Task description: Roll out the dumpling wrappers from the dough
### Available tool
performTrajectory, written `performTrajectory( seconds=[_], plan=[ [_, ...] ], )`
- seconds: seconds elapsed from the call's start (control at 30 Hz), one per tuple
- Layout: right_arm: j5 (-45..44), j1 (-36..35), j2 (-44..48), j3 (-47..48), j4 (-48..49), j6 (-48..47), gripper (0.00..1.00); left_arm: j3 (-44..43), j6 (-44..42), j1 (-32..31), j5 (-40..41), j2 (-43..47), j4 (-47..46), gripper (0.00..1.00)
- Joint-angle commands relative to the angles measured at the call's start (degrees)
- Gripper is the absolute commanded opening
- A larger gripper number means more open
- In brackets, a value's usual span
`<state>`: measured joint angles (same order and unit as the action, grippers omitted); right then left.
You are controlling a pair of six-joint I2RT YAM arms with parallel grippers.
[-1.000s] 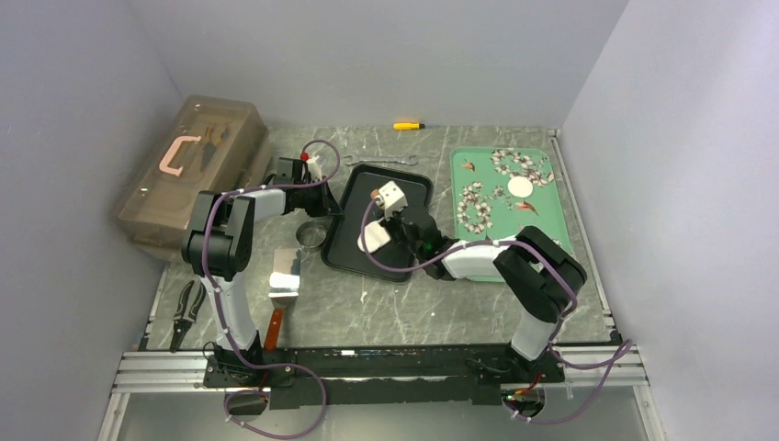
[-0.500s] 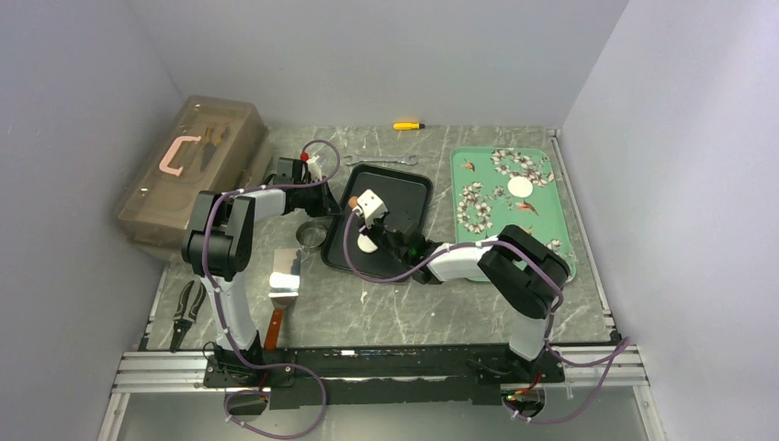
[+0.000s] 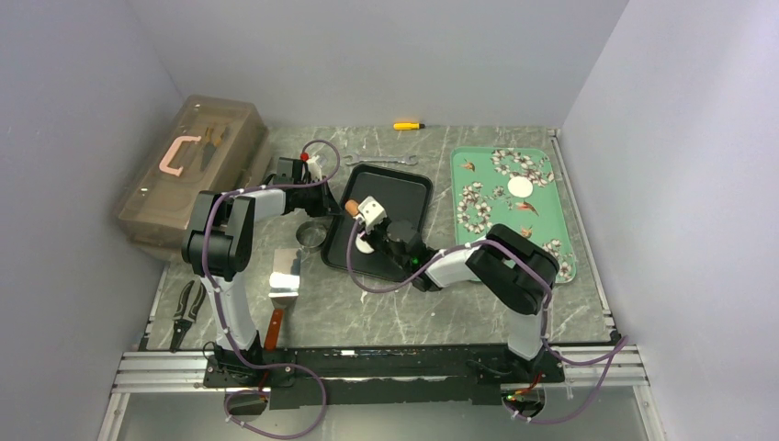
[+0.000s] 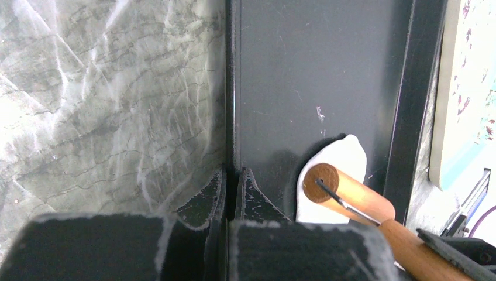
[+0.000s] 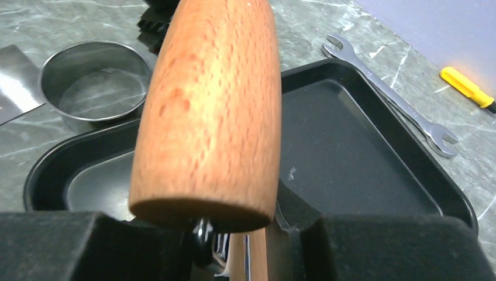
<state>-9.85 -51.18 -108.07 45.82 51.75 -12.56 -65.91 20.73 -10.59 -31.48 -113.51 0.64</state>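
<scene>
The flat white lump of dough [image 4: 345,159] is lying inside the black rectangular metal tray [image 4: 316,76], in the lower right of the left wrist view. The brown wooden roller [image 4: 351,196] is being held across it. The roller's handle is being gripped between the jaws of the right gripper [image 5: 248,252]. The tray's left wall is being pinched by the nearly closed jaws of the left gripper [image 4: 234,178]. One thin white round wrapper [image 3: 520,187] is lying on the green flowered tray [image 3: 542,239], at the right of the top view, on the grey marble tabletop [image 3: 395,303].

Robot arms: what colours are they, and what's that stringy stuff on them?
Both the left arm and the right arm have chunky black joints, white tubes between them, and a purple cable looping alongside. The left claw has scuffed black fingers.
</scene>
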Motion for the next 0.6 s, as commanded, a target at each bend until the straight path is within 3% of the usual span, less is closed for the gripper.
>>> performTrajectory(
  seconds=[0.0, 0.1, 0.3, 0.47, 0.57],
  plan=[
    [11.35, -3.52, 0.11, -5.18, -5.45, 3.6, 0.0, 0.68, -1.57, -0.13, 4.1, -2.94, 3.66, 0.0],
    [14.3, -4.63, 1.36, -7.73, -5.87, 3.75, 0.0, 0.79, -1.57, -0.13, 4.24, -2.79, 3.49, 0.0],
    [11.62, -6.01, 3.06, -8.94, -6.42, 2.23, 0.0, 0.81, -1.6, -0.13, 4.14, -2.82, 3.49, 0.0],
    [7.54, -6.4, 5.71, -5.15, -11.29, -2.97, 0.0, 0.67, -1.57, -0.13, 4.05, -2.94, 3.58, 0.0],
    [9.19, -3.24, 8.86, -1.36, -14.63, -0.48, 0.0, 0.64, -1.63, -0.04, 4.08, -2.95, 3.45, 0.0]
  ],
)
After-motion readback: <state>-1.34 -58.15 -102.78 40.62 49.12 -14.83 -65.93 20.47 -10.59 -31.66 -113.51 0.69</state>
